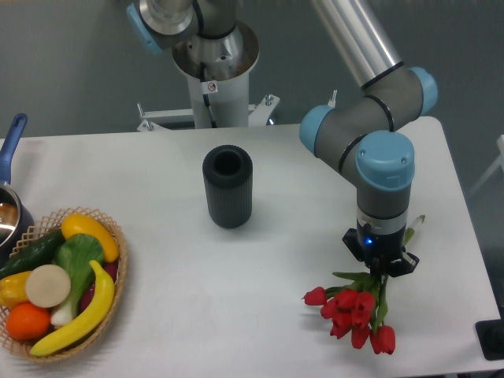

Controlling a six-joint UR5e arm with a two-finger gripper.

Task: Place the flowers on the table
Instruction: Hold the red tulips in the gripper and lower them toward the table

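The flowers (354,309), a small bunch of red tulips with green stems, are held in my gripper over the front right of the white table (260,315). Their buds point toward the front edge, and the stem ends stick out behind the arm's wrist. My gripper (383,266) points straight down over the stems, just behind the buds. Its jaws are shut on the stems. I cannot tell whether the buds rest on the table or hang just above it.
A dark ribbed cylindrical vase (227,187) stands upright mid-table. A wicker basket (118,268) of fruit and vegetables sits at the front left. A blue-handled pot (9,206) is at the left edge. The robot base (214,71) is at the back.
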